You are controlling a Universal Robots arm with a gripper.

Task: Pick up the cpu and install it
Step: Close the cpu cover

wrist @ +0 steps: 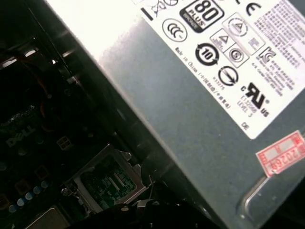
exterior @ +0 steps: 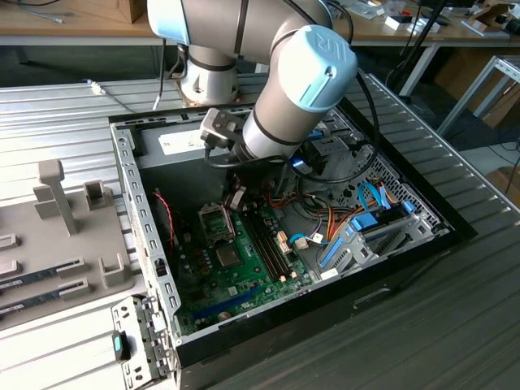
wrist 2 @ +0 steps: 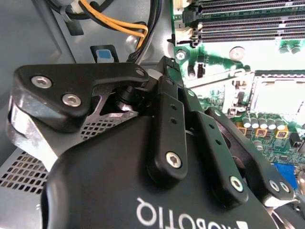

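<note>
The cpu is in view. My gripper [exterior: 237,197] hangs inside the open computer case, just past the edge of the grey power-supply box [exterior: 183,145] and a little above the dark metal socket frame [exterior: 218,221] on the green motherboard. In the second wrist view the black gripper [wrist 2: 162,64] linkage covers most of the picture, and the socket frame [wrist 2: 276,95] lies beyond it, brightly lit. The first wrist view looks along the labelled power-supply box [wrist: 200,109] down to the socket frame [wrist: 107,183], whose middle looks green.
Memory slots [exterior: 268,240] run beside the socket, and the grey square cpu [exterior: 227,257] sits in it. Orange and blue cables [exterior: 357,211] fill the case's side on the exterior view's right. The case wall [exterior: 134,211] and a grey fixture tray [exterior: 65,236] stand on its left.
</note>
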